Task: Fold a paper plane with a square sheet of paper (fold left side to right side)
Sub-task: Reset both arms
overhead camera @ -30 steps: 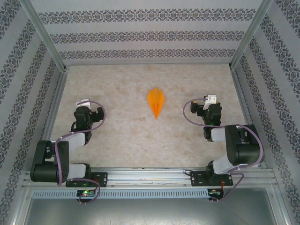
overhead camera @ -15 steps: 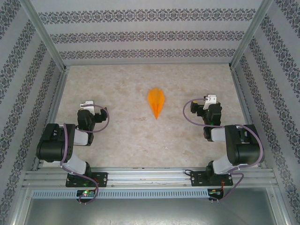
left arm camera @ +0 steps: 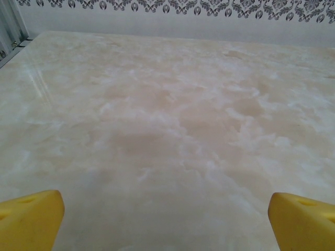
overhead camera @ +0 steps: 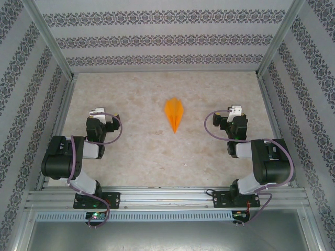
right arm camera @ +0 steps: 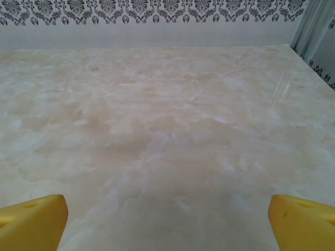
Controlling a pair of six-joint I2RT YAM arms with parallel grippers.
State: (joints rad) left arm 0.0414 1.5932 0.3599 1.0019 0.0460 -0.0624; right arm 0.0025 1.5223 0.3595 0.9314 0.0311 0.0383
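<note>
Left fingers [left arm camera: 29, 219] stood wide apart with nothing between them, and the left wrist view showed bare table [left arm camera: 167, 130] ahead of the yellow pads. Right fingers [right arm camera: 31, 222] were likewise spread fully and empty, with bare marbled surface running out to the patterned back wall [right arm camera: 167, 10].

We located the paper plane [overhead camera: 174, 114] in the top view. It lay flat near the middle of the table, between the two arms and well apart from both. Its form was a narrow orange dart with a centre ridge, the broad end toward the back wall and the point toward the arm bases. No part of either arm touched it.

We noted that the left arm [overhead camera: 65, 162] and the right arm [overhead camera: 264, 162] were both folded low near the front rail, with the wrists facing the far side.

We judged the folding work to be complete. The sheet no longer showed as a square, and the left-to-right fold appeared to be closed into the ridge. We could not confirm crease sharpness at this viewing distance. We judged that no step was left on the paper itself.
</note>
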